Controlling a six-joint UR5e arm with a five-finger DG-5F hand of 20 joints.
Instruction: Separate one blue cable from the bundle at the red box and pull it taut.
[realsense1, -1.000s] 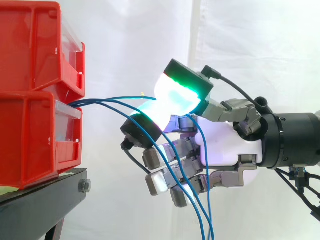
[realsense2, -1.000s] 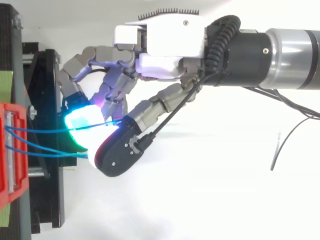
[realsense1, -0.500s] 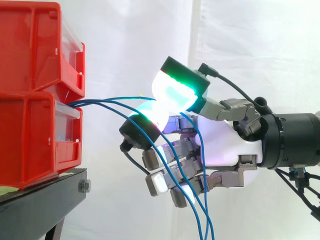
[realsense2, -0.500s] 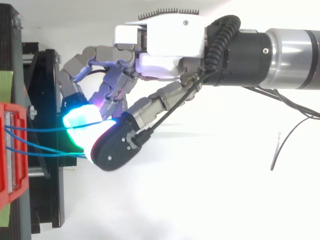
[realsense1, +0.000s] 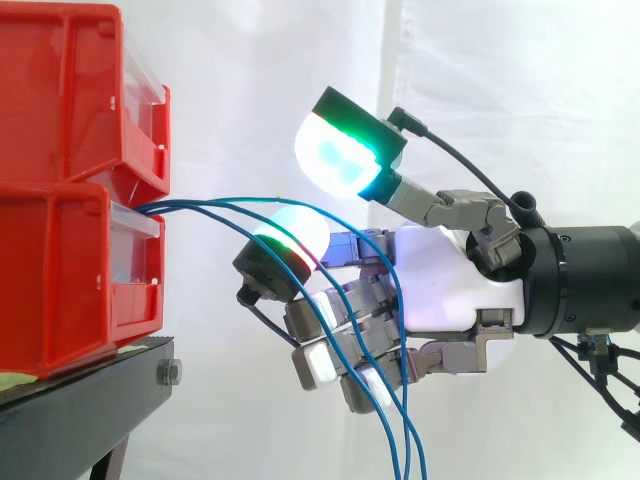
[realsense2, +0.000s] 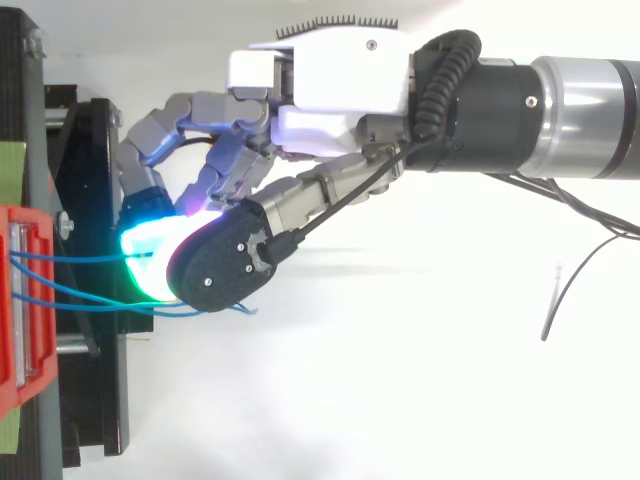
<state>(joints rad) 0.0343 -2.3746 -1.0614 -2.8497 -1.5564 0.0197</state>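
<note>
Thin blue cables (realsense1: 165, 206) leave the lower red plastic bin (realsense1: 60, 290); beside it the robot hand (realsense1: 450, 290) is spread, pinching nothing.

Pinch released: the hand's (realsense1: 450, 300) upper glowing pad (realsense1: 335, 155) has lifted clear of the lower pad (realsense1: 290, 232), opening a gap where the two earlier met on the blue cable (realsense1: 230, 199). The cable now lies draped over the lower pad, whose glow has shifted from cyan to whitish.
</note>
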